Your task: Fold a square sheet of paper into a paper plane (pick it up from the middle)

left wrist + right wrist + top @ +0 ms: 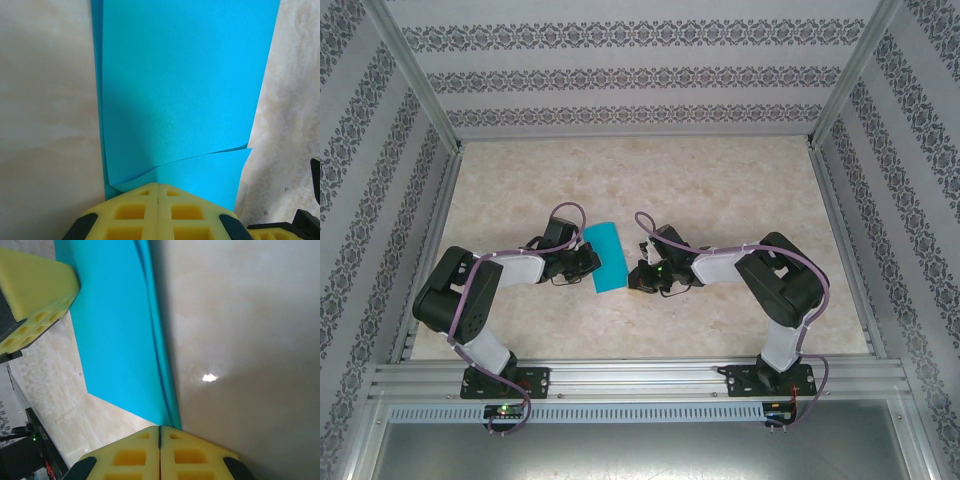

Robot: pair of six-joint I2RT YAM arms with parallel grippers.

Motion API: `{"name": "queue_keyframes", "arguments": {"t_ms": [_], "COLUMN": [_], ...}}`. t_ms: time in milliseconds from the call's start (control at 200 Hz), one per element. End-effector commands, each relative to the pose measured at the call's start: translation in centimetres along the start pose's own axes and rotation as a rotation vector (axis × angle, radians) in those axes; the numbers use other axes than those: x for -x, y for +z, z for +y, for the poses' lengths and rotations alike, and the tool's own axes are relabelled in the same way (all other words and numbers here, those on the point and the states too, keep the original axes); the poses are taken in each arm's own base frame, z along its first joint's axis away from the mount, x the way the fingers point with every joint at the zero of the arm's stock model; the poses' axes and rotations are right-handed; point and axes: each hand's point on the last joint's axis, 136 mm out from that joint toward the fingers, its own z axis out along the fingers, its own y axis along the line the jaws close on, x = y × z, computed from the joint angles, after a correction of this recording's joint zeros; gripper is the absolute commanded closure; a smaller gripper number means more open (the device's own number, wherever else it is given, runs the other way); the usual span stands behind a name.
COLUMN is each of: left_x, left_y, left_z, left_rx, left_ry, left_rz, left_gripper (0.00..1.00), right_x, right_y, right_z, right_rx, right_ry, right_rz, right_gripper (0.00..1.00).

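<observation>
The square sheet of paper [604,257] lies on the table between my arms, teal-blue and doubled over into a narrow rectangle. In the left wrist view the paper [185,85] shows two layers, the upper one's near edge lifted a little. My left gripper [588,262] is shut, and the left gripper's tips [158,184] rest on the lower layer at the paper's left edge. I cannot tell if paper is nipped there. My right gripper [636,277] is shut too. In the right wrist view its tip [160,427] touches the near end of the paper's [120,335] doubled edge.
The beige marbled table [720,190] is walled by patterned panels on three sides. An aluminium rail [640,380] carries both arm bases at the near edge. A yellow finger of the left gripper [35,280] sits at the paper's far edge in the right wrist view.
</observation>
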Motion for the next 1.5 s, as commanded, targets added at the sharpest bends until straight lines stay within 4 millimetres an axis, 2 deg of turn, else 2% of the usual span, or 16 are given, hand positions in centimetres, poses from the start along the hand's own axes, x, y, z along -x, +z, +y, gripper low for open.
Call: {"name": "queue_keyframes", "arguments": {"t_ms": [0, 105, 240, 370, 540, 839, 1089, 1364, 1494], "left_x": [-0.4, 0.1, 0.7, 1.1, 0.9, 0.6, 0.2, 0.3, 0.4], "left_y": [0.1, -0.4, -1.0, -1.4, -1.4, -0.4, 0.5, 0.4, 0.1], "left_z": [1.4, -0.2, -1.9, -2.7, -2.5, -1.3, -0.6, -0.7, -1.1], "left_rx": [0.062, 0.005, -0.027, -0.045, -0.039, -0.001, 0.008, 0.009, -0.007], "left_ry": [-0.002, 0.014, 0.039, 0.049, 0.046, 0.032, 0.017, 0.016, 0.016], "left_rz": [0.015, 0.007, -0.001, -0.010, -0.005, 0.015, 0.036, 0.034, 0.029], "left_gripper": [0.95, 0.93, 0.91, 0.90, 0.89, 0.90, 0.90, 0.90, 0.90], "right_x": [0.4, 1.9, 4.1, 5.4, 5.7, 4.8, 4.3, 4.5, 4.5], "right_y": [-1.2, -2.0, -2.6, -2.1, -0.6, 0.4, 1.2, 1.7, 1.9], "right_z": [-0.1, 0.6, 1.1, 1.9, 2.4, 1.3, 2.5, 2.7, 2.7], "right_rx": [-0.007, -0.024, -0.055, -0.043, -0.011, -0.040, 0.026, 0.056, 0.064], "right_ry": [0.023, -0.008, -0.040, -0.050, -0.042, -0.032, -0.030, -0.012, -0.011], "right_rz": [-0.028, -0.075, -0.117, -0.115, -0.078, -0.042, -0.026, -0.029, -0.023], "right_gripper": [0.91, 0.87, 0.76, 0.70, 0.68, 0.68, 0.72, 0.73, 0.85]}}
